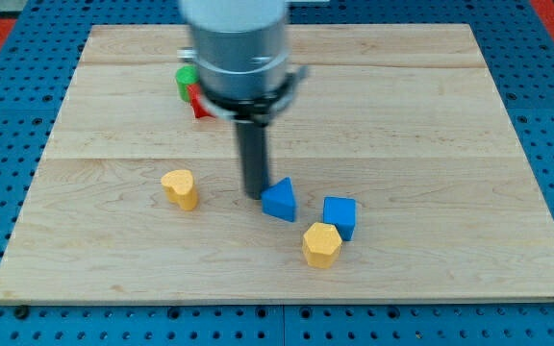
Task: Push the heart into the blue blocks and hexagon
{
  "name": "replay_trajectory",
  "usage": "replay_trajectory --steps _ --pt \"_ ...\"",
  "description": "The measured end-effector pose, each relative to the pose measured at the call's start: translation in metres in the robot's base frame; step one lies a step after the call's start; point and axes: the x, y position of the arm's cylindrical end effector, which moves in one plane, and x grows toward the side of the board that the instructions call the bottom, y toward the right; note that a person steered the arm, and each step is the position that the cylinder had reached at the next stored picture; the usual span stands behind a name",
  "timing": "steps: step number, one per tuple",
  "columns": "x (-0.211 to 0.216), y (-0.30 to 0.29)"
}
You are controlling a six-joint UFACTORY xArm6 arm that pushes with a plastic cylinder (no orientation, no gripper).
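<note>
My tip sits mid-board, touching the blue triangle block's left side; it's a bare rod, nothing pinched. The yellow heart is off to the left, while the blue cube and yellow hexagon huddle nearer the wooden board's bottom edge. Blue pegboard all around.

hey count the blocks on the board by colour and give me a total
Yellow: 2, the heart and the hexagon
Blue: 2, the triangle and the cube
Green: 1, partly hidden by the arm
Red: 1, partly hidden too
Total: 6 blocks
</note>
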Motion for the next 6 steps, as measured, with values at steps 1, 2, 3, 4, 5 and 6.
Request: replay_trajectory --steps 1,2,3,4,5,6 --pt "0.007 0.031" --pt "-0.042 -0.047" --pt "-0.087 -0.139" --pt "-0.025 -0.145" --pt "0.022 -0.109" --pt "0.05 -0.038"
